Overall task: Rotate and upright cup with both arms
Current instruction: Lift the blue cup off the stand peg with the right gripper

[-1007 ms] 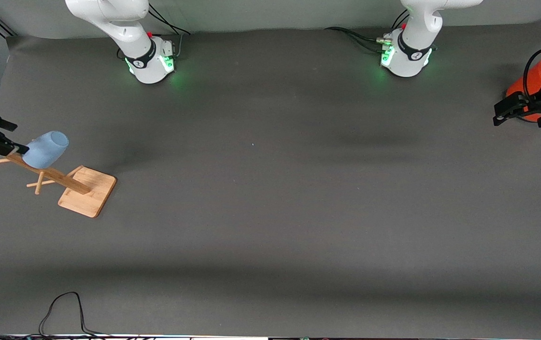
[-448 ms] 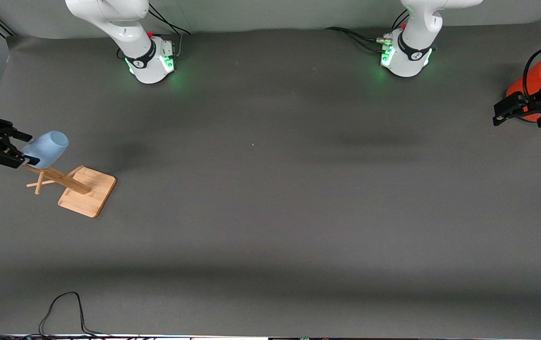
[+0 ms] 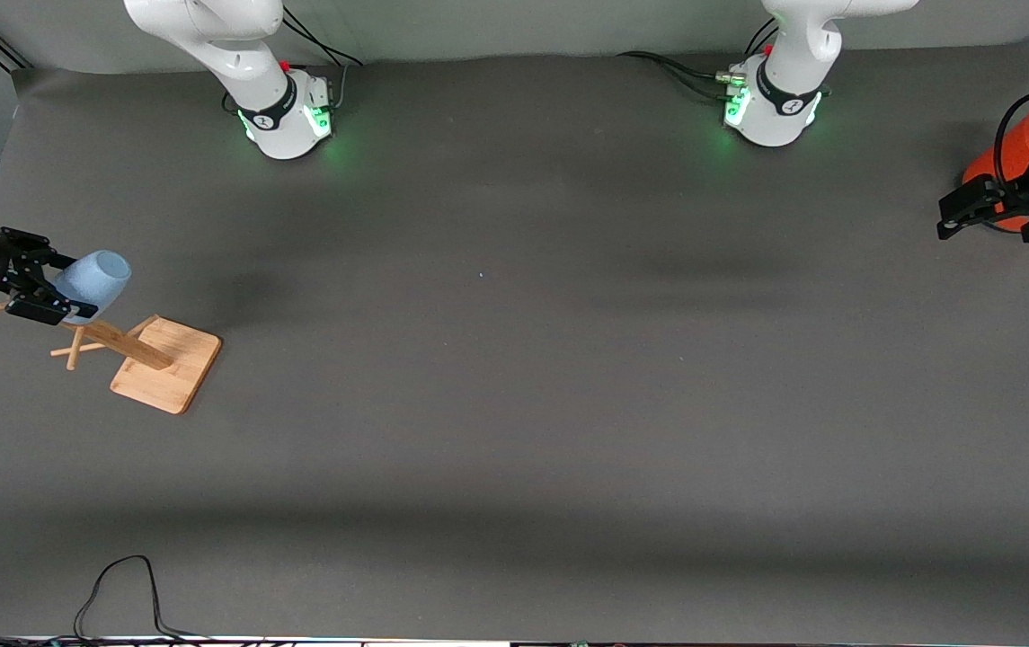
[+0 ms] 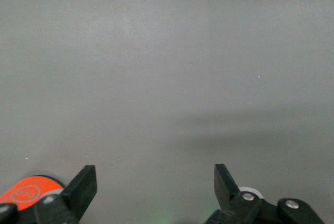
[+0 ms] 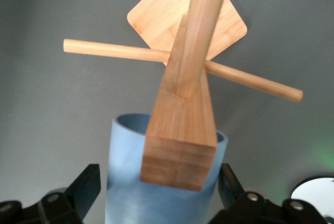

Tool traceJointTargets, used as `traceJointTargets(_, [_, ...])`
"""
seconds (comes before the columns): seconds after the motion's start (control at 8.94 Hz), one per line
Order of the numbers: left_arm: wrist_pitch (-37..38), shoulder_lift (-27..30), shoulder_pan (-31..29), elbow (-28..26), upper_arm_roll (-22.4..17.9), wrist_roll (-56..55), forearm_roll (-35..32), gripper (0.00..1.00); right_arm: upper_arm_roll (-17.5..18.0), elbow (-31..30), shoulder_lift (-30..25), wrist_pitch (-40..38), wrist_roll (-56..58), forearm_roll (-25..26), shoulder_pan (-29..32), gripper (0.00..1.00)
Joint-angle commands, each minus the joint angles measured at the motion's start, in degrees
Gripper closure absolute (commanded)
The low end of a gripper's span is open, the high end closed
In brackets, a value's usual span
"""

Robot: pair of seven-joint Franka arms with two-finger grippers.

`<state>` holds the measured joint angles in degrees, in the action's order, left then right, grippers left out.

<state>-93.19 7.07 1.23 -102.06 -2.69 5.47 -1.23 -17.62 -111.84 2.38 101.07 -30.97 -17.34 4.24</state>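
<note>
Since the earlier frames the right gripper (image 3: 56,288) has come down from above until its black fingers straddle the small pale blue plastic tumbler (image 3: 93,281), where a second ago they hung just short of it. That cup hangs tipped over on a peg of the bamboo rack with a slanted post and thin dowels (image 3: 123,346), which stands toward the right arm's end of the table on its square wooden base (image 3: 168,364). In the right wrist view the fingers (image 5: 83,187) sit wide apart on either side of the cup (image 5: 125,182), not yet pressing its wall, with the post's cut end (image 5: 180,153) in front of it. So the step in hand looks like the first grasp. Next, closing on the cup should come first, then drawing it along the peg so it slides free without dragging the rack. At the table's other end the left gripper (image 3: 963,211) waits, spread open and empty, just beside its own arm's orange-red housing (image 3: 1008,153).
</note>
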Motion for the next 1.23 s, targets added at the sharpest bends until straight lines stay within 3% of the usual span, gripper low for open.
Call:
traceJointTargets(0.0, [0.20,0.67,0.44,-0.42,-0.21,0.16,0.44,0.00,-0.75,-0.40,-0.63,0.27,-0.59,-1.30,-0.64,0.28])
traceJointTargets(0.11, [0.20,0.67,0.44,-0.42,-0.21,0.16,0.44,0.00,-0.75,-0.22,-0.89,-0.17,-1.02,-1.30,-0.64,0.34])
traceJointTargets(0.67, [0.29,0.67,0.53,-0.34,-0.21,0.16,0.44,0.00,0.74,6.28,-2.03,-9.57,-9.27,-4.36,-1.07,0.34])
traceJointTargets(0.9, [0.29,0.67,0.62,-0.42,-0.12,0.16,0.44,0.00,7.83,8.81,-2.65,-9.58,-15.14,-4.46,-0.99,0.34])
traceJointTargets(1.12, [0.29,0.67,0.62,-0.34,-0.12,0.16,0.44,0.00,17.22,11.54,-2.04,-7.92,-25.41,-5.07,-1.16,0.34])
